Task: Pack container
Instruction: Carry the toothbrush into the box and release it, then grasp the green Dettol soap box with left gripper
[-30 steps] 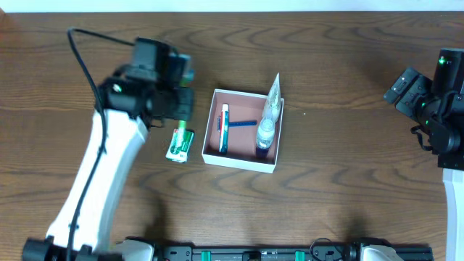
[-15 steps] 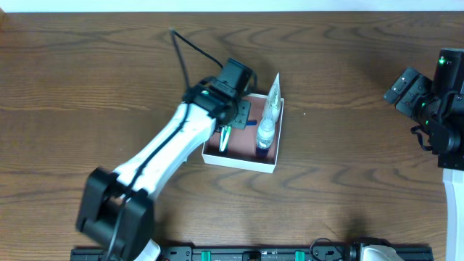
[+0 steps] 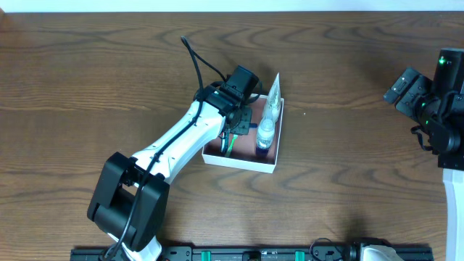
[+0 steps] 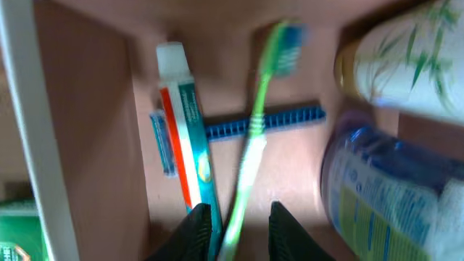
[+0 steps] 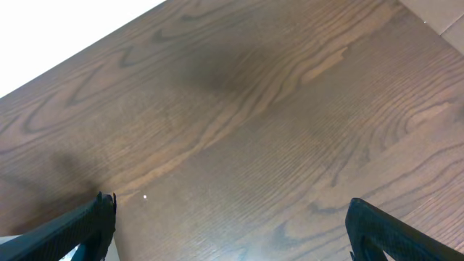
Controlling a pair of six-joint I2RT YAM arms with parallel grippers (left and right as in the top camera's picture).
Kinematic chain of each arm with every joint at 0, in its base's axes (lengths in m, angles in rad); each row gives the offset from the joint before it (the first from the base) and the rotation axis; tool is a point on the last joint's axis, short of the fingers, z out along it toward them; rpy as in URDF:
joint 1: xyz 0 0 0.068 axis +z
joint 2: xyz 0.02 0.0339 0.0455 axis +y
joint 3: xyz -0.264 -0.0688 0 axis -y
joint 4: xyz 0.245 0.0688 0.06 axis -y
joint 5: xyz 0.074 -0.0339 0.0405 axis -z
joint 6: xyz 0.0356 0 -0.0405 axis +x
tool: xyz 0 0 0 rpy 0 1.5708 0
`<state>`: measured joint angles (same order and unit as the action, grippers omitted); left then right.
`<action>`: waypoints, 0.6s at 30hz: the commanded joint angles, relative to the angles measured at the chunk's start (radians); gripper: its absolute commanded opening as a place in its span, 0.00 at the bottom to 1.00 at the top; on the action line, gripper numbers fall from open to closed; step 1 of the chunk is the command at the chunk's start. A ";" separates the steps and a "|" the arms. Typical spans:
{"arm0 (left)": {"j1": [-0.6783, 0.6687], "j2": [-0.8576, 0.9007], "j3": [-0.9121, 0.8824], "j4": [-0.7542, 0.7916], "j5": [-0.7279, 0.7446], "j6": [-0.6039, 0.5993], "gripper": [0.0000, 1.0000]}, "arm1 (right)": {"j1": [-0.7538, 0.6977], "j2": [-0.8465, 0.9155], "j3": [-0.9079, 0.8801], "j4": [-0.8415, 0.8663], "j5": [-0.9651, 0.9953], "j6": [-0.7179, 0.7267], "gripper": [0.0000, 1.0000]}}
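Left end effector (image 4: 243, 228) is down inside the container (image 3: 239, 163). Its fingers (image 4: 199, 225) are slightly parted, with the handle of a green toothbrush (image 4: 250, 145) between them. The handle lies against one finger and a strip of box floor shows between it and the other, so it is not pinched. Right end effector (image 5: 232, 228) hangs well off to the right over bare wood, fingers spread wide, holding nothing.

Worktop (image 3: 348, 181): dark wood grain. The container sits near its centre. It is a shallow square box, white outside and pinkish-brown inside, set slightly askew.

Contents, right wall: a white pouch (image 4: 406, 69) printed with green leaves stands at the far corner, and just beside it is a clear bottle (image 4: 377, 188) with a blue label.

Contents, left wall: a toothpaste tube (image 4: 185, 130) lies flat, with a white cap and teal and red print.

The toothbrush runs from the fingers up the middle of the floor — its bristle head is blurred and points away from them. It crosses over a blue razor (image 4: 290, 117), which lies crosswise between tube and bottle.

Outside the left wall a corner of a green packet (image 4: 14, 232) shows — no more of it can be made out.
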<state>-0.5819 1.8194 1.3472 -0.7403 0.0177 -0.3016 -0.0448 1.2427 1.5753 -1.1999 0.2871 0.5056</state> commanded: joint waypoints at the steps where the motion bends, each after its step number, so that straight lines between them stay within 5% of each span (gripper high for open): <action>1: -0.001 -0.036 0.060 -0.034 0.019 -0.011 0.28 | -0.007 0.001 0.006 -0.001 0.008 -0.002 0.99; 6: 0.019 -0.154 0.134 -0.119 0.006 -0.003 0.30 | -0.007 0.001 0.006 -0.001 0.007 -0.002 0.99; 12: 0.140 -0.314 0.136 -0.265 -0.164 0.019 0.54 | -0.007 0.001 0.006 -0.001 0.007 -0.002 0.99; 18: 0.316 -0.288 0.072 -0.339 -0.101 0.170 0.73 | -0.007 0.001 0.006 -0.001 0.008 -0.002 0.99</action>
<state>-0.3176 1.4796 1.4712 -1.0714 -0.0971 -0.2272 -0.0448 1.2427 1.5753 -1.1999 0.2871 0.5056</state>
